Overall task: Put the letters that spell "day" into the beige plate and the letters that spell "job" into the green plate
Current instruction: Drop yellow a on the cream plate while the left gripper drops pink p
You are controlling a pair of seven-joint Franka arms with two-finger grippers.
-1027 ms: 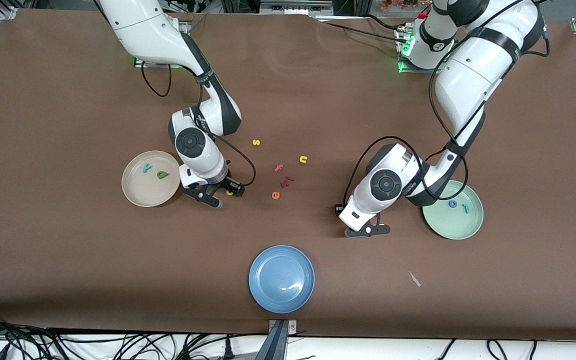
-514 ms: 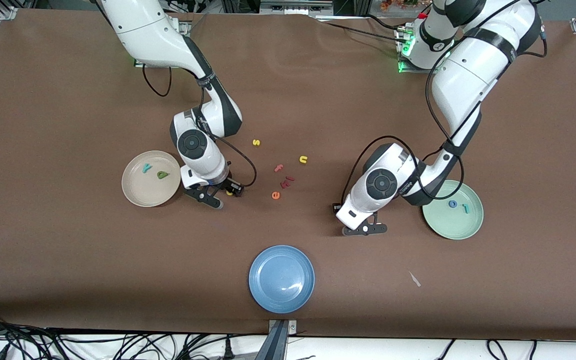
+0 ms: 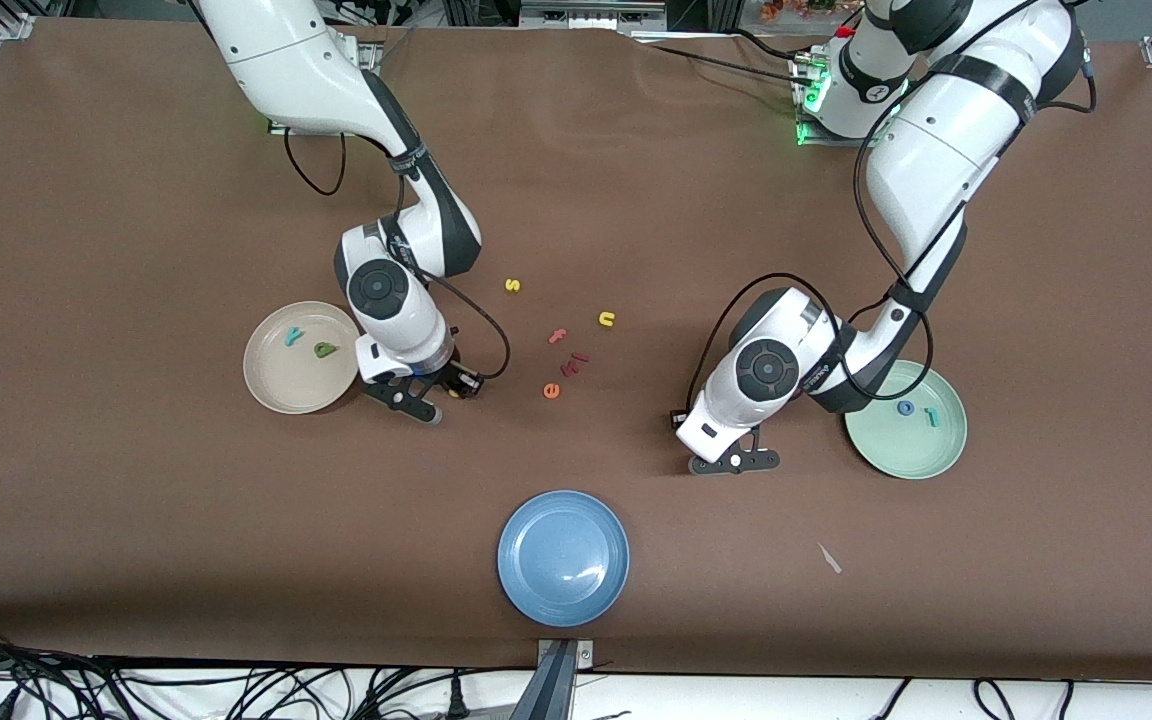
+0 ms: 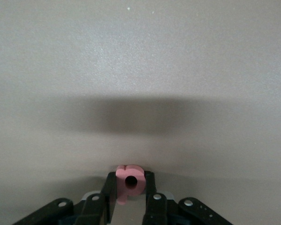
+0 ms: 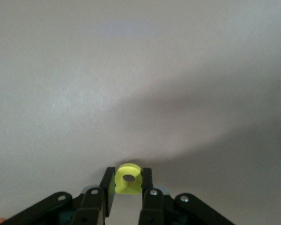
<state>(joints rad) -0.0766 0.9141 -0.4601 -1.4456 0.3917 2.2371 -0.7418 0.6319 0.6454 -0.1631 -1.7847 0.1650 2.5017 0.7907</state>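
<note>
I see the right hand (image 3: 433, 392) low over the bench (image 3: 136, 520), left of the frame centre and just beside the beige plate (image 3: 274, 392). Its fingers are closed on the yellow a (image 5: 128, 178), which shows clearly in the right wrist view. The teal y (image 3: 293, 337) and the green d (image 3: 324, 349) lie in the beige plate.

The left hand (image 3: 736, 462) is at the lower right of centre, low over the bench near the green plate (image 3: 896, 452). Its fingers are closed on the pink b (image 4: 129, 182), as the left wrist view shows. The blue o (image 3: 905, 407) and the teal j (image 3: 931, 416) lie in the green plate.

In the middle of the frame the yellow s (image 3: 512, 285), yellow u (image 3: 606, 319), pink f (image 3: 558, 336), orange e (image 3: 552, 390) and two small red pieces (image 3: 575, 362) lie loose on the bench. The blue plate (image 3: 563, 557) is at the lower centre.
</note>
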